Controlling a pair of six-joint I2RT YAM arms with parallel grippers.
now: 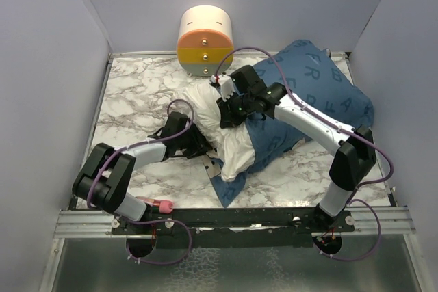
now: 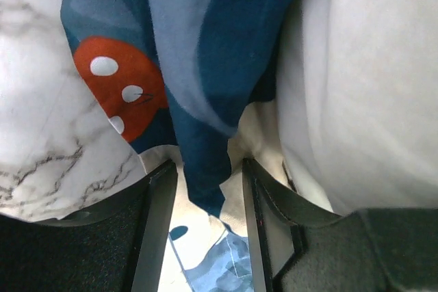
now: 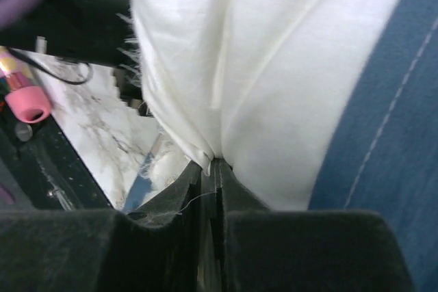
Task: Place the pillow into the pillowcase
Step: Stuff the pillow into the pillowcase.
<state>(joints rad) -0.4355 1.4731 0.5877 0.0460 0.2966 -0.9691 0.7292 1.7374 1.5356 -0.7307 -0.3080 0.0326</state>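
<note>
1. The pillow [image 1: 236, 145] lay at the middle of the marble counter [image 1: 137, 94]. Its white left end stood exposed, and the rest was covered by the pillowcase [image 1: 321, 94], which extended toward the right rear corner.
2. A flap of the pillowcase lay flat on the counter at the near edge of the exposed pillow end.
3. The left pincer [image 2: 209, 169] was at the left side of the pillow, low against the counter. Its jaws stood apart, one on each side of a hanging fold of blue pillowcase cloth, and no pinch on the cloth was visible. The red polka-dot bow [image 2: 120, 80] print was just left of that fold.
4. The right pincer [image 3: 211, 169] was on top of the exposed pillow end. Its jaws were closed on a pinch of the white pillow fabric, beside the blue hem of the pillowcase.
5. A cream-and-orange cylinder [image 1: 204, 40] stood at the rear wall, apart from the pillow.
6. A pink-tipped object [image 1: 159, 205] lay at the near rail beside the left arm base.
</note>
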